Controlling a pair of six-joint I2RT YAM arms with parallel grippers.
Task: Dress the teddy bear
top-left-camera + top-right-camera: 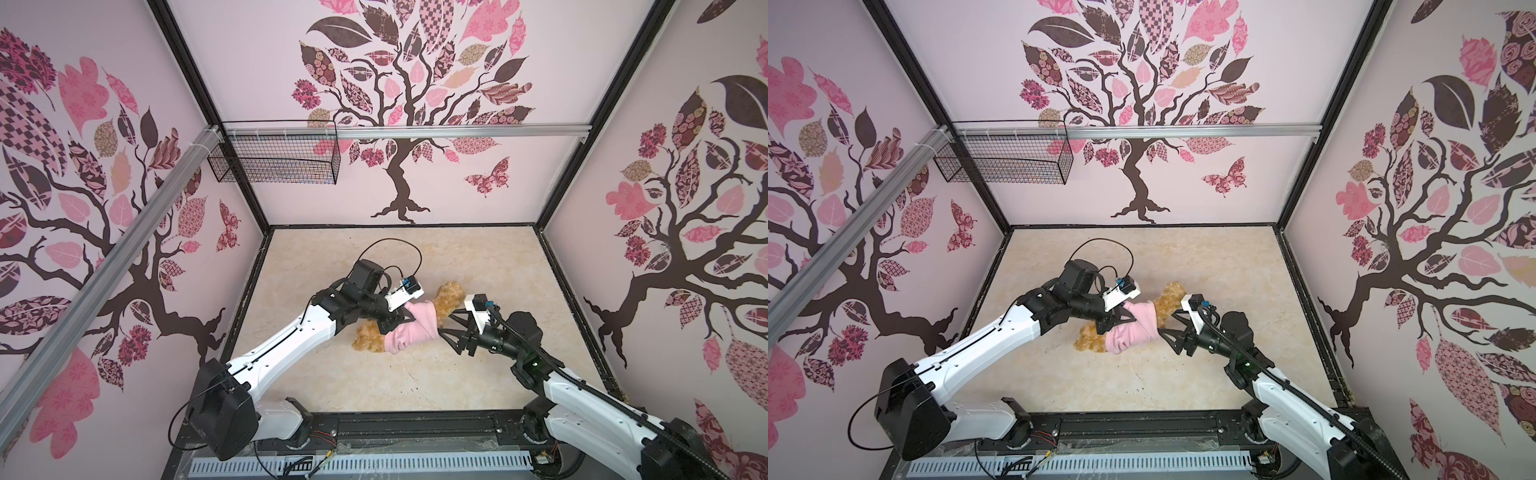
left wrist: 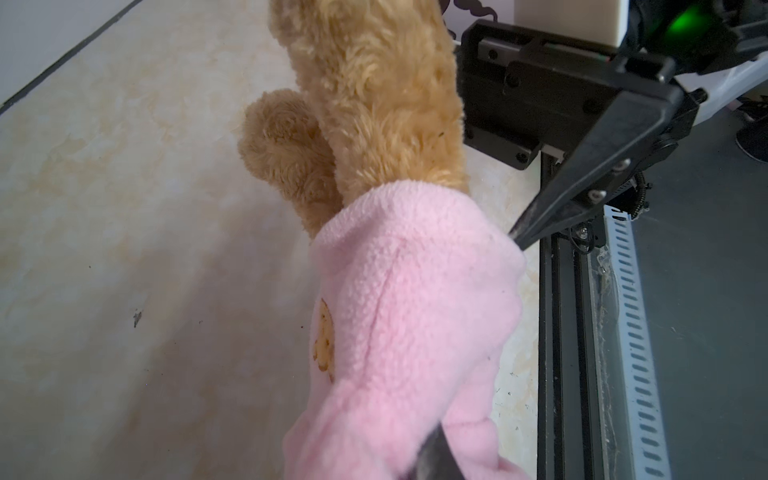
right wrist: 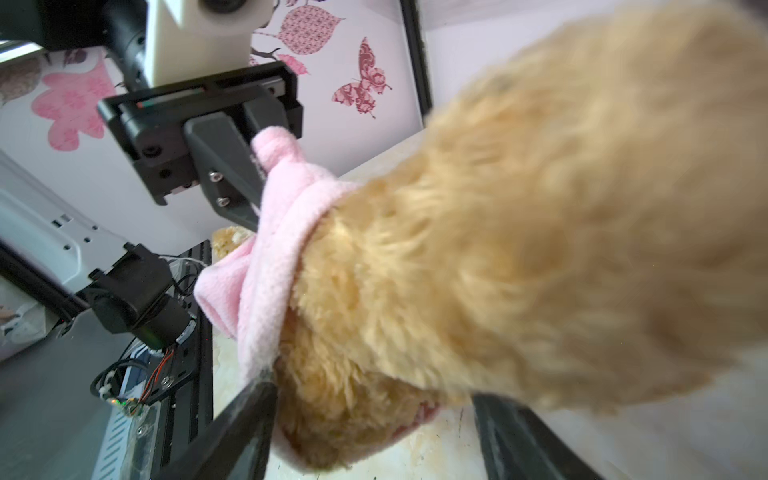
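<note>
The golden-brown teddy bear point(image 1: 449, 296) point(image 1: 1170, 296) is held up above the middle of the table, with a pink shirt point(image 1: 415, 329) point(image 1: 1133, 331) round its trunk. Furry parts stick out at both ends of the shirt. My left gripper point(image 1: 404, 320) point(image 1: 1124, 320) is shut on a bunched fold of the shirt; the right wrist view shows that pinch point(image 3: 255, 174). My right gripper point(image 1: 445, 323) point(image 1: 1166, 325) is open. Its fingers point(image 3: 245, 424) stand on either side of the bear point(image 3: 540, 228), one tip at the shirt's hem point(image 3: 266, 332). The bear's face is hidden.
A black wire basket point(image 1: 274, 154) hangs on the aluminium rail at the back left. Patterned walls close in the beige table point(image 1: 457, 382) on three sides. A black rail point(image 1: 415, 424) with the arm bases runs along the front edge.
</note>
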